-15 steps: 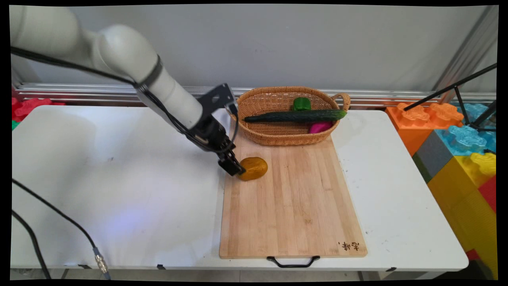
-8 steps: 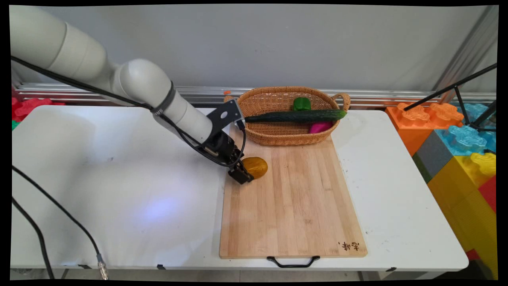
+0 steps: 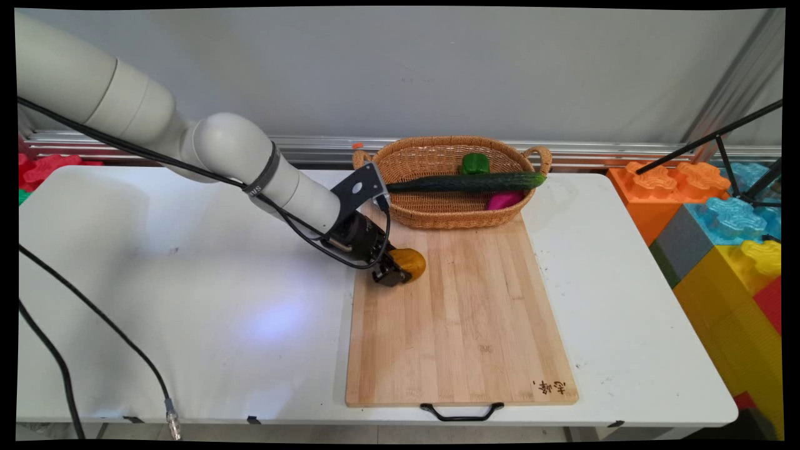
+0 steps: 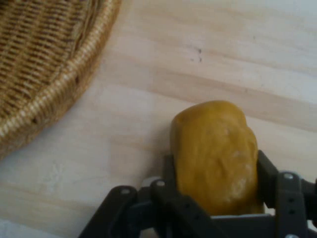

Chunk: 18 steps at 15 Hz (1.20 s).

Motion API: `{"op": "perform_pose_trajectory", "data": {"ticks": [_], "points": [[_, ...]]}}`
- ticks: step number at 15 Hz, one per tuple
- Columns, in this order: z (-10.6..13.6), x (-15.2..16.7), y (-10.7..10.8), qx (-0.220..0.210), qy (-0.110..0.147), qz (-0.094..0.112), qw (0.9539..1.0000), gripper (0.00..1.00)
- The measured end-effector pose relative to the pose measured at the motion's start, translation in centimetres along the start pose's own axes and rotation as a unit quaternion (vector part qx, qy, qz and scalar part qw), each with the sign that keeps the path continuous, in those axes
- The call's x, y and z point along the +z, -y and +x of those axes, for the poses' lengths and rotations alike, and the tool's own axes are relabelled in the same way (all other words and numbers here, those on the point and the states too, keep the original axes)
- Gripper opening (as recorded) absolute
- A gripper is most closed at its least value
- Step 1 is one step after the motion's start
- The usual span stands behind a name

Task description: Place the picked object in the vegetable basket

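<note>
- Your hand view fills its foreground with the gripper (image 4: pixel 218 198): black linkage at the bottom edge, one finger on each side of the potato (image 4: pixel 215 153). The jaws sit against its flanks, clamped on it.
- Same view: the potato is yellow-brown and lumpy, and rests on pale wood grain. Whether it is lifted off the wood you cannot tell from here.
- Past it, upper left in that view, a curve of the basket (image 4: pixel 44 64) wall shows, near the potato but apart from it.
- Your main view gives what the hand view lacks: the gripper (image 3: pixel 395 272) comes at the potato (image 3: pixel 411 262) from the left, low over the board (image 3: pixel 456 325), near its far-left part. Here the fingers hide the potato's left end.
- The board is long, light wood, with a black handle (image 3: pixel 461 412) at its near edge and a dark stamp near its near-right corner.
- The board lies on the table (image 3: pixel 187 300), toward its right half. A black cable (image 3: pixel 100 337) trails over the table's near-left side.
- Further back, the basket (image 3: pixel 450 187) overlaps the board's far end. In it you see a cucumber (image 3: pixel 465 182) lying across the rim, a green pepper (image 3: pixel 475 164) behind, and a pink thing (image 3: pixel 505 200) below the cucumber.
- Right of the table: big toy blocks (image 3: pixel 719 225) in orange, blue, yellow and grey, with black tripod legs (image 3: pixel 719 147) over them.
- Behind: a metal rail (image 3: pixel 187 147), then a plain grey wall (image 3: pixel 437 69). Red blocks (image 3: pixel 44 170) at the far left.
</note>
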<state>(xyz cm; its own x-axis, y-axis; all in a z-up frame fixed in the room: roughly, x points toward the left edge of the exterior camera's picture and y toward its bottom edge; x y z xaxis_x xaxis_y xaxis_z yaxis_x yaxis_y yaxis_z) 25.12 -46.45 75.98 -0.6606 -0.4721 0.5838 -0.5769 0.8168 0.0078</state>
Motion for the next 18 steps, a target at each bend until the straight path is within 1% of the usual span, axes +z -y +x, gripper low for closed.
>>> {"op": "perform_pose_trajectory", "data": {"ticks": [3,6,9,12,14,17,18], "points": [[1.0,-0.8,-0.5,-0.001,-0.014,-0.009,0.9999,0.0],[3.3,-2.6,-1.2,-0.002,-0.031,-0.02,0.9993,0.0],[5.6,-4.2,-1.4,-0.007,-0.047,-0.018,0.9987,0.0],[8.4,-5.6,-0.7,-0.016,-0.068,-0.002,0.9976,0.0],[10.3,-6.5,0.5,-0.022,-0.084,0.018,0.9961,0.0],[12.4,-7.3,3.1,-0.038,-0.099,0.055,0.9929,0.0],[12.9,-7.3,4.6,-0.049,-0.101,0.073,0.991,0.0]]}}
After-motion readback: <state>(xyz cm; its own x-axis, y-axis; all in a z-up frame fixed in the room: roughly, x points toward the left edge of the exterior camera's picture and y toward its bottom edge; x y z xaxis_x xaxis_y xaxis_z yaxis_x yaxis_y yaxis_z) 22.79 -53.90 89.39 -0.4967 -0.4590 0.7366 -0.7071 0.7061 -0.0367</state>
